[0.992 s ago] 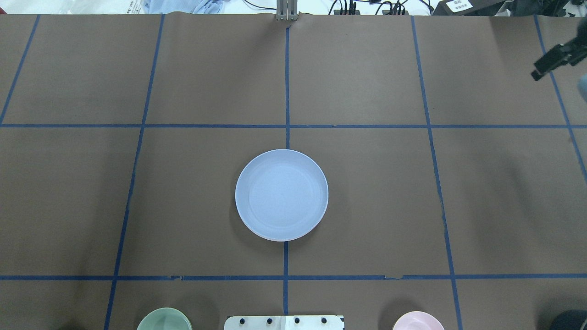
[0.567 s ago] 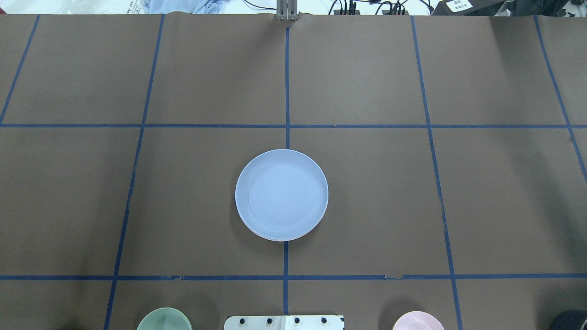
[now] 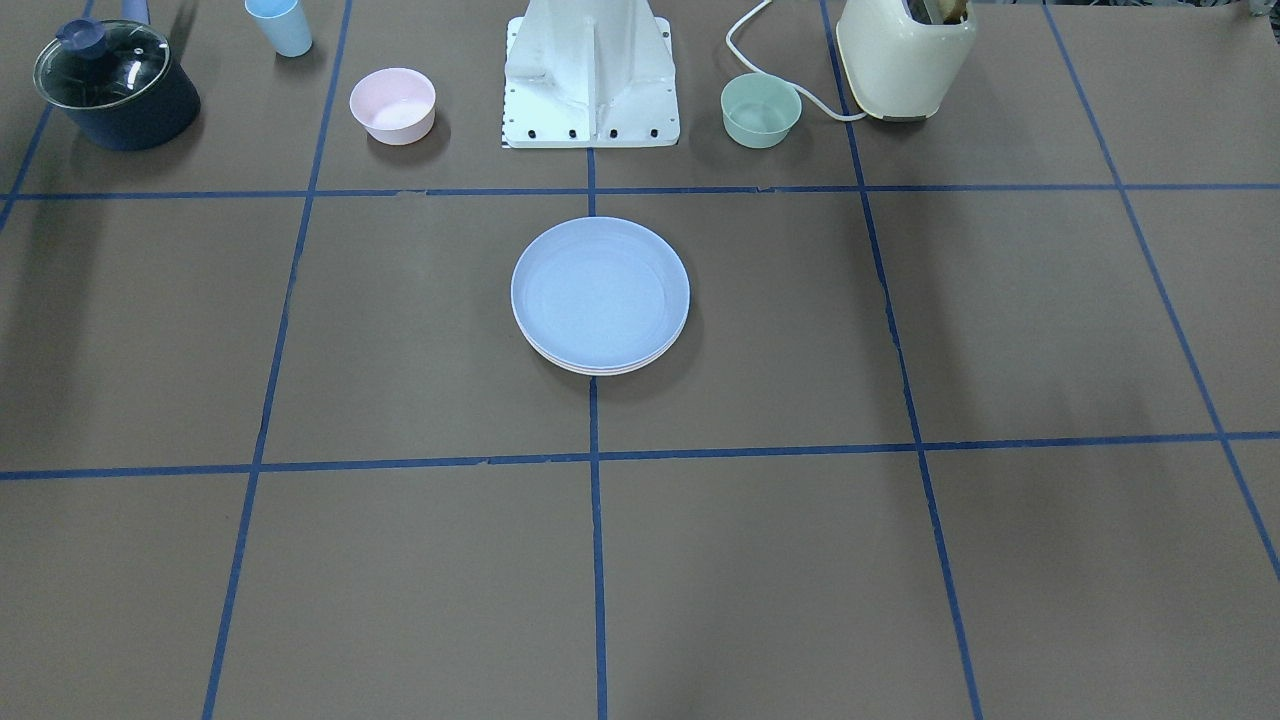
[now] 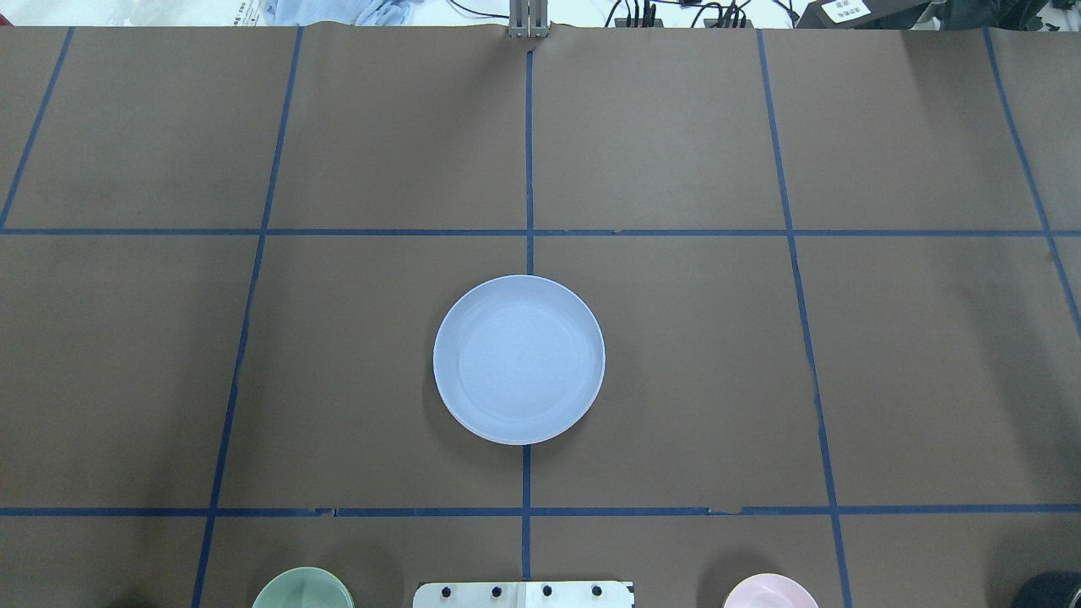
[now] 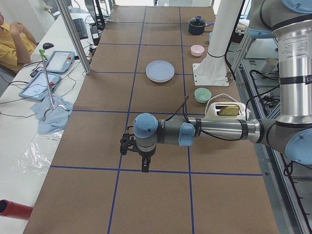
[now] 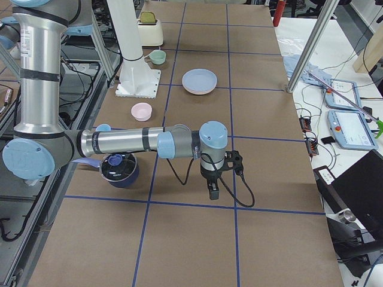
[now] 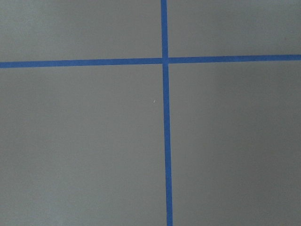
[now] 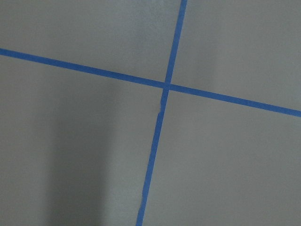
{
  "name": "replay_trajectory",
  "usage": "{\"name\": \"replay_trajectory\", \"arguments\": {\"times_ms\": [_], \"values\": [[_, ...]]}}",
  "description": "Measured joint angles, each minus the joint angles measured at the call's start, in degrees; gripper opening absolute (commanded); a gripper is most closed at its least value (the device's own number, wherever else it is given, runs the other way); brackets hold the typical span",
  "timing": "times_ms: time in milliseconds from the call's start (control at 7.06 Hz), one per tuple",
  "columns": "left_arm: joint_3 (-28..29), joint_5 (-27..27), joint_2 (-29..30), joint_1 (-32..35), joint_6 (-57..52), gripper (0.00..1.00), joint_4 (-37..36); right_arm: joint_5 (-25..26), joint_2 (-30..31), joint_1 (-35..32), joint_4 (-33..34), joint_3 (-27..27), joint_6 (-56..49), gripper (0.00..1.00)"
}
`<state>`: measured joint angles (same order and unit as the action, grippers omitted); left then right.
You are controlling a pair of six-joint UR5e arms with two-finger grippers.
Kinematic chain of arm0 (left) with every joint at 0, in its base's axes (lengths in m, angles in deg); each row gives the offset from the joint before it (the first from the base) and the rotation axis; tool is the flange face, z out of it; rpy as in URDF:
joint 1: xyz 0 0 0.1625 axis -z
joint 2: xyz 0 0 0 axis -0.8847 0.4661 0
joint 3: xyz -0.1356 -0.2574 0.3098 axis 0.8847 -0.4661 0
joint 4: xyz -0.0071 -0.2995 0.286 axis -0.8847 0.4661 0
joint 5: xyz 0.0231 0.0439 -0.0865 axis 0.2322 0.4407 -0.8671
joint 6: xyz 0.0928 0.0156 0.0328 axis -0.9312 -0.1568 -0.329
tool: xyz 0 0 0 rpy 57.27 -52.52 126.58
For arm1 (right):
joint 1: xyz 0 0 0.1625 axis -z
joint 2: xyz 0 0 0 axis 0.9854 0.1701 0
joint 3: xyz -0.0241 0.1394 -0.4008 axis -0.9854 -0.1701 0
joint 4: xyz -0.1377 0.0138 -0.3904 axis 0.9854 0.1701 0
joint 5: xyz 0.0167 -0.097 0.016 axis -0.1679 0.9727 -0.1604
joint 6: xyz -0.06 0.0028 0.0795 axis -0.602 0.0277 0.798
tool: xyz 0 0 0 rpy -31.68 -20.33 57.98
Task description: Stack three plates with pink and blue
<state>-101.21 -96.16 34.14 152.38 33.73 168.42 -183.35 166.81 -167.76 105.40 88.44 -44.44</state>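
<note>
I see the round light-blue plastic plate (image 3: 600, 290) flat, rim up, topping the stack (image 3: 603, 369). For the left gripper (image 5: 145, 166) and right gripper (image 6: 213, 192), I cannot tell the opening.

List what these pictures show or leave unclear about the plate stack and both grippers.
Plates under the blue plate: overhead, it covers them wholly; front-facing shows only thin rims, colours uncertain.
Left gripper: only in exterior left, small; open or shut cannot be told.
Right gripper: only in exterior right; likewise.
Green bowl, pink bowl: cut by the overhead view's bottom edge.
</note>
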Motion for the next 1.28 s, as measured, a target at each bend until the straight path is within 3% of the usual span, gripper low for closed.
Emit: {"name": "replay_trajectory", "arguments": {"times_ms": [1276], "values": [[-0.53, 0.22, -0.16, -0.07, -0.15, 1.00, 0.39, -0.14, 1.96, -0.07, -0.66, -0.06, 0.16, 1.00]]}}
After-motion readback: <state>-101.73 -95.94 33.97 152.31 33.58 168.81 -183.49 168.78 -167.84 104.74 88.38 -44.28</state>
